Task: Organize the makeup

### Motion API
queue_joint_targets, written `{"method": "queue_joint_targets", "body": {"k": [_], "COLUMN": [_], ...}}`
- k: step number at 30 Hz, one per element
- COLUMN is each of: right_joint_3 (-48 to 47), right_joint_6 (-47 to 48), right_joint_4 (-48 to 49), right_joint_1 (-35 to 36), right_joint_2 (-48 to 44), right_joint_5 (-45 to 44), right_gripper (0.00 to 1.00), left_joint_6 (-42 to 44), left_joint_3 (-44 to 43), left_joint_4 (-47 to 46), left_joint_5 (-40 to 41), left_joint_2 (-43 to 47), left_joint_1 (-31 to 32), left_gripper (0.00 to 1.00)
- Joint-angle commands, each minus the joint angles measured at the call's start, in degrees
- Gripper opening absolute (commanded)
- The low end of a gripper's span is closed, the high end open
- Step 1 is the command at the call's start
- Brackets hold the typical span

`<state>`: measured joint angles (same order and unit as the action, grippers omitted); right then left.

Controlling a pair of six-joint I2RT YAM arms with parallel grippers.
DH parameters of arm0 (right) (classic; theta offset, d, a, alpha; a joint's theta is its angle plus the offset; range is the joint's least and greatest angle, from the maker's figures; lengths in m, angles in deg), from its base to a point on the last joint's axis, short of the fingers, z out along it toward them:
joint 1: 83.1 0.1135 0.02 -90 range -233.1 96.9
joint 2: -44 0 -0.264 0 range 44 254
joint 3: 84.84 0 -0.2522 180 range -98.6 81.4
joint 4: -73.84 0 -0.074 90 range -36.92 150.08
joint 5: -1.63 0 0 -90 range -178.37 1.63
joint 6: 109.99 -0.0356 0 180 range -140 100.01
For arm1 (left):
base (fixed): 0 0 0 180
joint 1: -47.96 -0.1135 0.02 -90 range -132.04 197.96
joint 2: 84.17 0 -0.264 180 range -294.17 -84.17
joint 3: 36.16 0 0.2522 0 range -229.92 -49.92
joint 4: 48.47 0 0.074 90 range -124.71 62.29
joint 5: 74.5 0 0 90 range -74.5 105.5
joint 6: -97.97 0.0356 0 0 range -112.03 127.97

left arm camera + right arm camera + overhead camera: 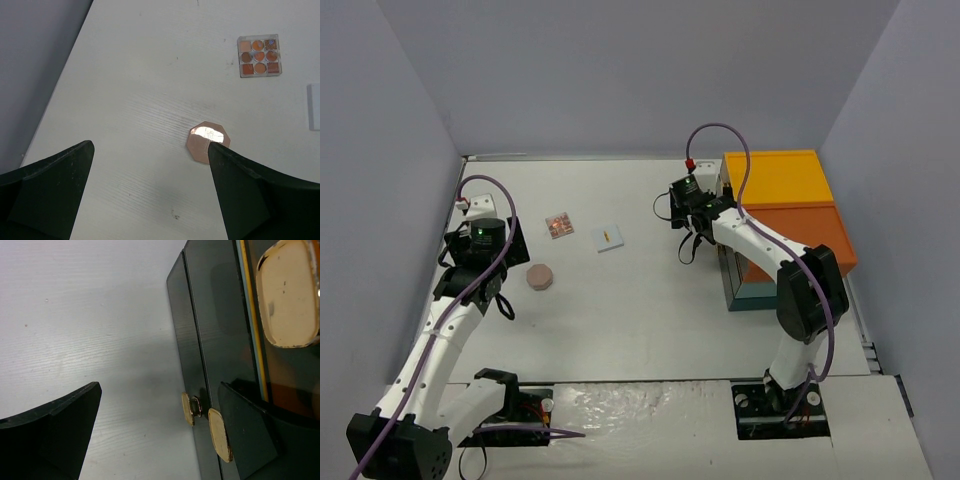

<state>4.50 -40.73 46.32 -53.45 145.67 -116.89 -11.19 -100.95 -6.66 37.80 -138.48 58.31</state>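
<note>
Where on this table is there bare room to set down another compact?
The widest bare patch of table lies between the octagonal compact and the orange box. The far strip behind the eyeshadow palette and white card is free too. Crowded: the left side around those three, and the box front where the right gripper hovers.

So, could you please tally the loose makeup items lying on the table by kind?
Octagonal peach compact: 1
Nine-pan palette: 1
White card: 1
Total: 3
</note>
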Motion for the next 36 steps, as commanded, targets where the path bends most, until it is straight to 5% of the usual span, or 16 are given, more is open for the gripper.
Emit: {"method": "queue_joint_targets", "body": {"k": [1,19,36], "right_joint_3": [1.2,0.9,5.2], "right_joint_6": [-0.5,8.0,3.8], "right_joint_4": [-6.0,-0.4,-0.1], "right_joint_1": [-2.7,6.4,3.8], "right_joint_2": [-2.6,0.0,4.5], "right_joint_5": [-8.0,4.0,-4.7], "right_gripper": [1.0,1.0,1.0], "left_joint_6": [1.0,1.4,1.4], "left_joint_3": [-1.8,-1.6,-1.4], "left_joint_4": [-3.5,-3.8,-4.0], "left_joint_5": [1.7,1.9,1.3], "left_joint_2": [0.6,-0.1,-0.4], "left_joint_1": [-0.5,-0.5,-0.5], "left_gripper": [0.97,0.97,0.97]}}
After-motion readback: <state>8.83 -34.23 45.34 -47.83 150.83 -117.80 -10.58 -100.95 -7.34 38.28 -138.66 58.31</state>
